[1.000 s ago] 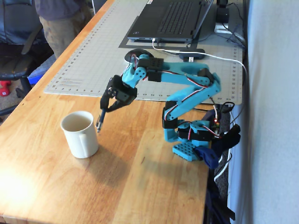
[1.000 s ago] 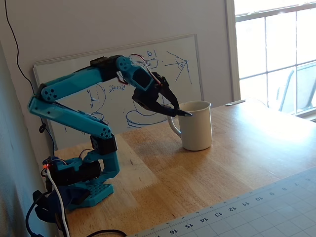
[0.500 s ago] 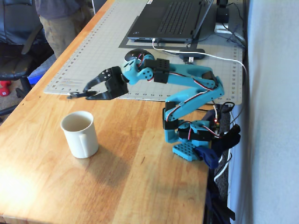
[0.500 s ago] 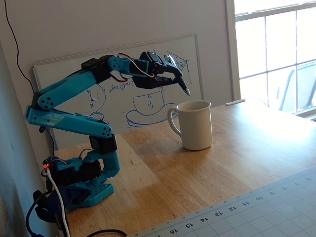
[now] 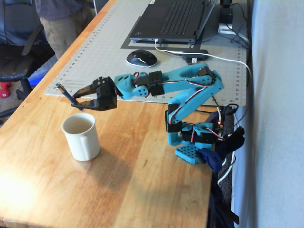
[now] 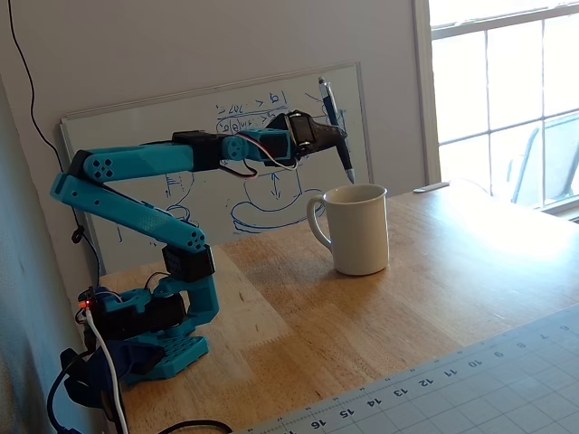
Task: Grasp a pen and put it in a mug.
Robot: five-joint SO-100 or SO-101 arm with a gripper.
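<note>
- My gripper (image 6: pixel 327 137) is clenched on the pen (image 6: pixel 336 128), held nearly upright, tip down, for dropping in.
- It hangs just above the mug (image 6: pixel 360 230), behind its rim, not yet inside.

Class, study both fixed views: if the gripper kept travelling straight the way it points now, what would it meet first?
Probably nothing. The gripper, holding the slim dark pen near-upright, points level out above the cream-white ceramic mug. Beyond it only the wooden table edge and open room show, though depth is uncertain.
</note>
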